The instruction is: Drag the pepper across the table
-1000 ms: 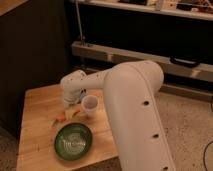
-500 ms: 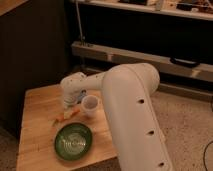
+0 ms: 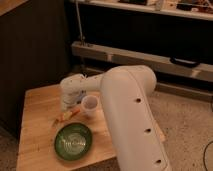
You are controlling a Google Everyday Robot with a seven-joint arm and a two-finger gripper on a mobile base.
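One small orange pepper lies on the table at twelve o'clock from the green bowl, the gripper sits right on top of it, and I cannot tell if it is holding, so it should press softly and slide slowly, away from the white cup at two o'clock.

Green bowl sits upright down front, its ringed inside showing. There's the white cup close by at the bowl's 1 o'clock, open mouth turned toward us. Back at 12 o'clock a long metal shelf rail runs across. Speckled floor spreads out at 3 o'clock.
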